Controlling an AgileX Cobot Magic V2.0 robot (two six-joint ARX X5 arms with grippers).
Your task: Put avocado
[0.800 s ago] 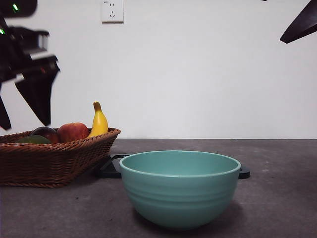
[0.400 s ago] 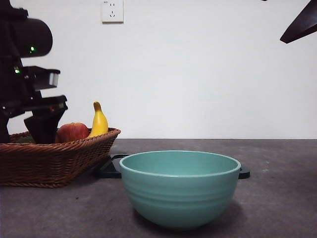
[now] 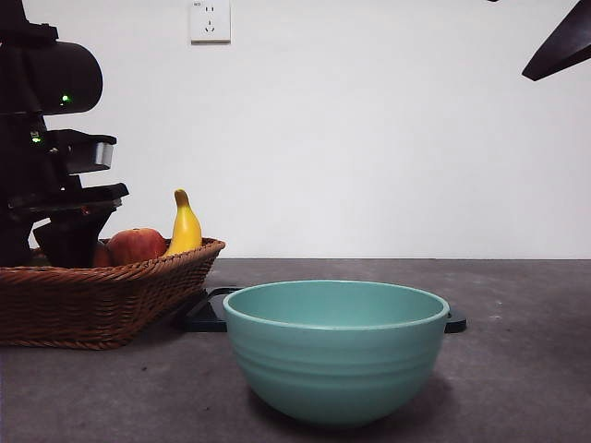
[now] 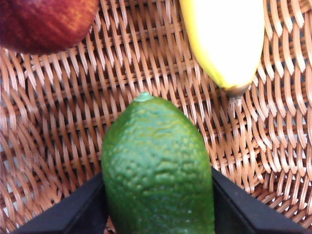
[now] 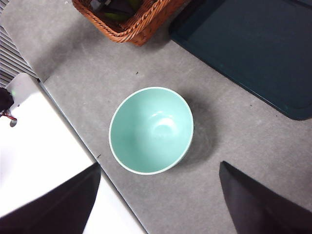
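The left gripper (image 4: 158,204), lowered into the basket (image 4: 73,126) over the past second, is being closed around the avocado (image 4: 158,170); lifting is being prepared.

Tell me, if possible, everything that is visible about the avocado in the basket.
The avocado is bright to dark green with a pebbled, slightly glossy skin and an oval shape narrowing to a small pale stem scar at one end. It lies on the woven floor of the wicker basket, between the two black jaws of the left gripper, which stand close at each side of it; actual contact cannot be confirmed. A red apple and a yellow banana lie apart from it. The front view hides it behind the arm.
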